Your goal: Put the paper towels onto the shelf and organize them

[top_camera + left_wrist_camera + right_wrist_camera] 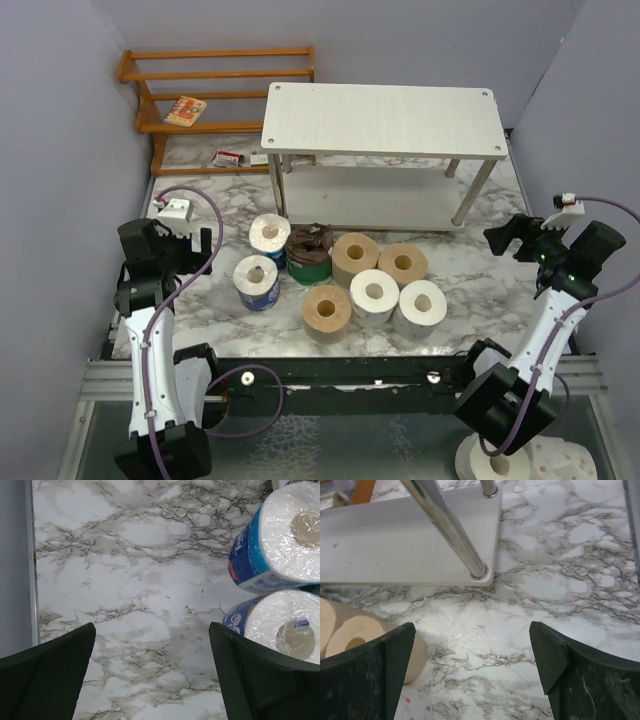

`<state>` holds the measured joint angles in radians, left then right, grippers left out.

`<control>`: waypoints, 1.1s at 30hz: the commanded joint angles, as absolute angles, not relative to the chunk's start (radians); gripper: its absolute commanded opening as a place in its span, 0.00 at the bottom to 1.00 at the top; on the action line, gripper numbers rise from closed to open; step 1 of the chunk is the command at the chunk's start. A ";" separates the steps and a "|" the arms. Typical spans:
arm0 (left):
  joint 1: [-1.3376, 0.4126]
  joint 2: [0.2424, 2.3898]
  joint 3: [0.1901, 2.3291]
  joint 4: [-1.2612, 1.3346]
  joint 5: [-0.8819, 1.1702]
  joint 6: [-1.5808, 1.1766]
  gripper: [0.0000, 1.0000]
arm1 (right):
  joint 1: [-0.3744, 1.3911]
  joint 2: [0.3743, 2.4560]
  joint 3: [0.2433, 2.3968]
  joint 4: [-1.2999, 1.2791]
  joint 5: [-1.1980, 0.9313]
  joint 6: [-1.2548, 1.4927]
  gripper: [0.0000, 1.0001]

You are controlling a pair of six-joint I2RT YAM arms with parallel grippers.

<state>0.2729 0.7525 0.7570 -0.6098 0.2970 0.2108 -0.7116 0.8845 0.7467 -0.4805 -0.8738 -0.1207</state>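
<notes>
Both grippers hang spread as wide as they go and hold nothing: the left gripper [151, 640] hovers over bare marble with 2 blue-wrapped rolls [280, 540] just beside its finger, and the right gripper [471, 630] hovers near the shelf's front leg [451, 530]. Lilac-grey walls [60, 120] close in a white marble table [480, 270]. At the back stands the shelf [385, 118] – pale wood, 2 tiers, thin silver legs – with an orange slatted rack [215, 75] behind it to the left. All 8 paper towels [374, 293] stand on end, cores up, clustered on the table in front of the shelf – 3 tan rolls [355, 258], 2 white rolls [420, 305], the 2 blue ones, and 1 dark brown roll [310, 255] with a green band.
</notes>
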 commanded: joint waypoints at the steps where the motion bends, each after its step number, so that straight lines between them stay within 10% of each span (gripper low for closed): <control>1: 0.278 0.700 0.773 -0.588 0.279 0.197 0.99 | -0.709 0.830 0.760 -0.413 -0.720 0.029 0.99; 8: 0.278 0.699 0.770 -0.581 0.237 0.180 0.99 | -0.709 0.792 0.755 -0.530 -1.076 -0.291 0.99; 20: 0.278 0.698 0.769 -0.576 0.212 0.170 0.99 | -0.706 0.824 0.704 -0.385 -0.906 0.002 0.99; 33: 0.278 0.710 0.770 -0.577 0.210 0.169 0.99 | -0.704 0.855 0.780 -0.334 -1.455 -0.102 0.99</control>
